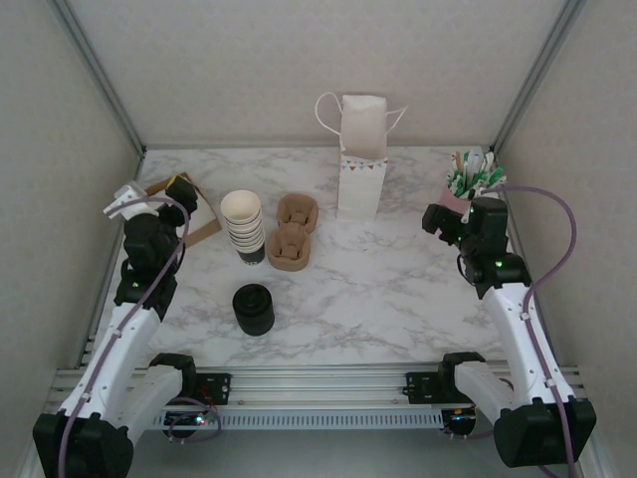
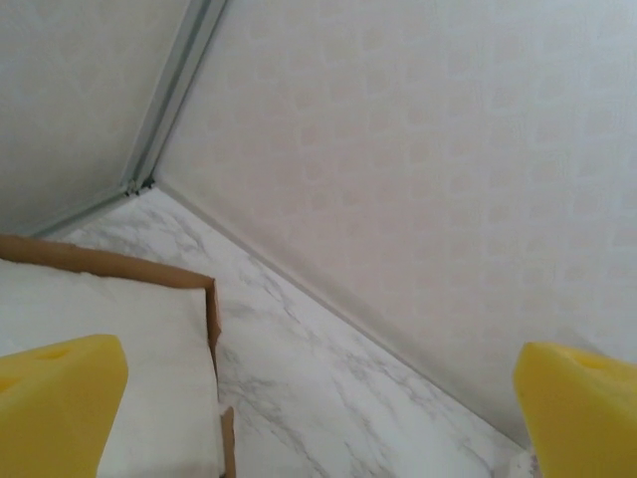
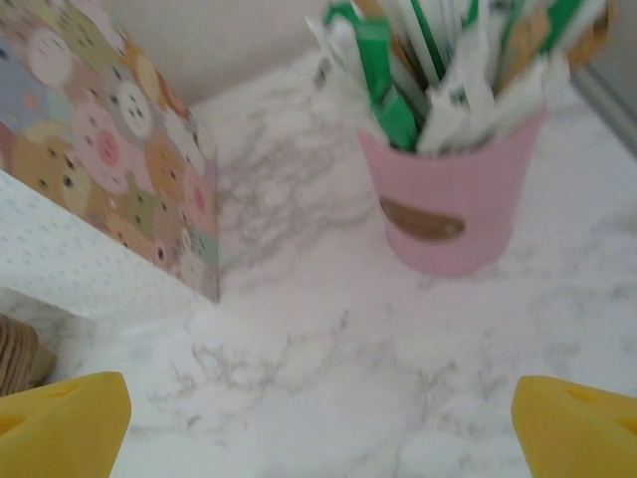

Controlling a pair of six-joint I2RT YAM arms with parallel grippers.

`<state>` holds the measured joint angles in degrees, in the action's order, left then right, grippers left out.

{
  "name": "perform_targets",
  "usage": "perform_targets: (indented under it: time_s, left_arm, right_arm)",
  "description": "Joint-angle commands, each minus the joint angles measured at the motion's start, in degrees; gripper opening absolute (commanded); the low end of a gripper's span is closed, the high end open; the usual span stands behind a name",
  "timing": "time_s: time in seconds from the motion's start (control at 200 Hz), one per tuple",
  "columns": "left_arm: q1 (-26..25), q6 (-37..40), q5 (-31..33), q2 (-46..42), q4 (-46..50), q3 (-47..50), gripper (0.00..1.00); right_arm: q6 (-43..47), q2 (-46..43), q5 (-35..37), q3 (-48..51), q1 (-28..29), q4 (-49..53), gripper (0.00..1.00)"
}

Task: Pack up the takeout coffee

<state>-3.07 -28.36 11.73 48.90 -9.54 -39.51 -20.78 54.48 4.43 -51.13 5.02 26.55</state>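
The takeout coffee, a dark cup with a black lid, is out of view. My left gripper (image 1: 157, 197) hovers at the far left over a brown tray of white napkins (image 2: 100, 329). Its yellow fingertips (image 2: 60, 398) stand wide apart, open, with nothing between them. My right gripper (image 1: 436, 219) is at the far right, beside a pink bucket of wrapped straws (image 3: 453, 189). It is open too, with bare marble between its fingertips (image 3: 65, 423). A white paper bag (image 1: 361, 159) with handles stands upright at the back centre, and its patterned side (image 3: 109, 169) faces the right wrist camera.
A lidless stack of cream-rimmed cups (image 1: 242, 227) stands left of centre, with a squat black stack of lids (image 1: 254, 309) in front of it. A stack of brown two-cup pulp carriers (image 1: 292, 234) lies beside the cups. Walls close in the left, back and right.
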Motion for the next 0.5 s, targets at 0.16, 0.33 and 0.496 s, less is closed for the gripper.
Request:
perform_targets:
  time_s: [0.16, 0.33, 0.496]
  left_arm:
    - [-0.2, -4.7, -8.6, 0.1, 13.2, -3.6, 0.99]
    - [0.6, -9.1, -11.4, 4.2, 17.8, -6.3, 0.99]
    - [2.6, -11.2, -15.6, 7.1, 20.0, -7.3, 0.99]
  right_arm:
    - [-7.9, 0.8, -5.5, -3.7, 0.2, 8.8, 0.99]
    - [-6.2, 3.0, -14.2, -6.3, 2.6, 8.6, 0.99]
    - [-4.5, 7.5, -11.7, -11.9, 10.9, 12.0, 0.96]
